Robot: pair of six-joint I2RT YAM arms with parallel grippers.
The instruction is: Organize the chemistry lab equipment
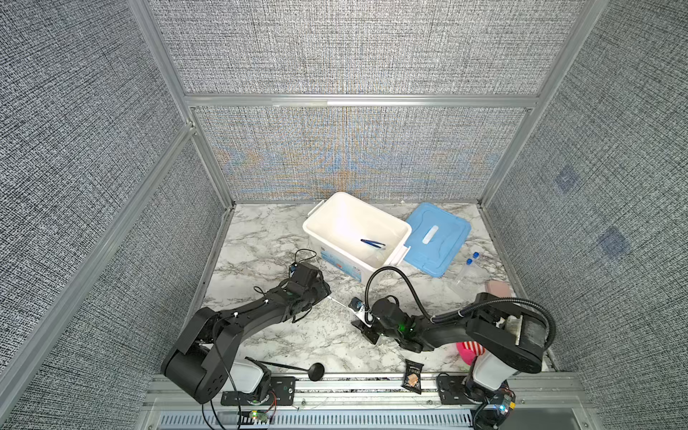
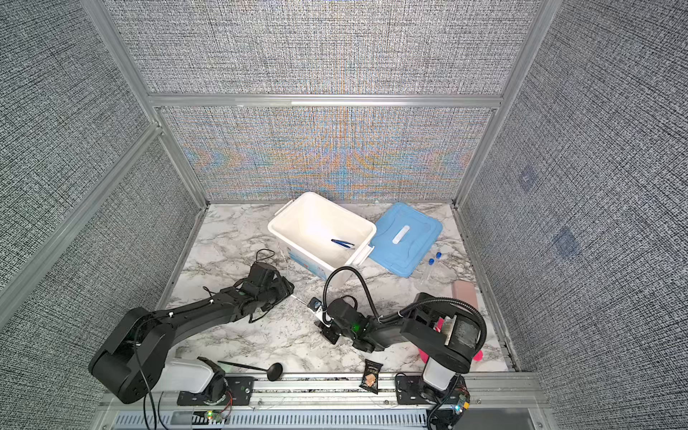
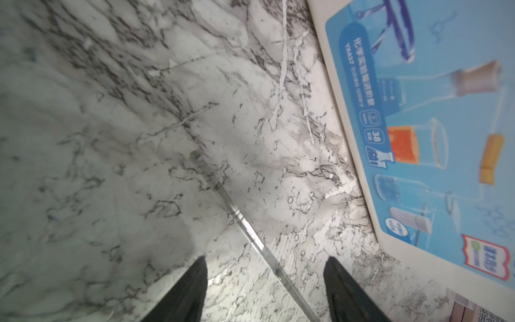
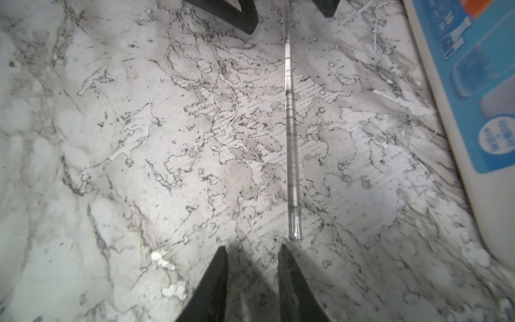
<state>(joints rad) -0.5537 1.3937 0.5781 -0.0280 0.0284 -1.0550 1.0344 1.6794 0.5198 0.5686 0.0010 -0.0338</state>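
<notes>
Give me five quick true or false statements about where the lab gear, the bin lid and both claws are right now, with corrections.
1. The dark blue plastic tweezers lie inside the open white plastic bin. True.
2. The light blue plastic lid covers the bin. False: it lies on the marble tabletop beside it.
3. The two clear blue-capped tubes are in the bin. False: they lie on the tabletop near the lid.
4. The left claw is open, the thin clear marked rod running between its fingers. True.
5. The right claw is shut on the rod. False: it is open, the rod's tip just beyond it.
</notes>
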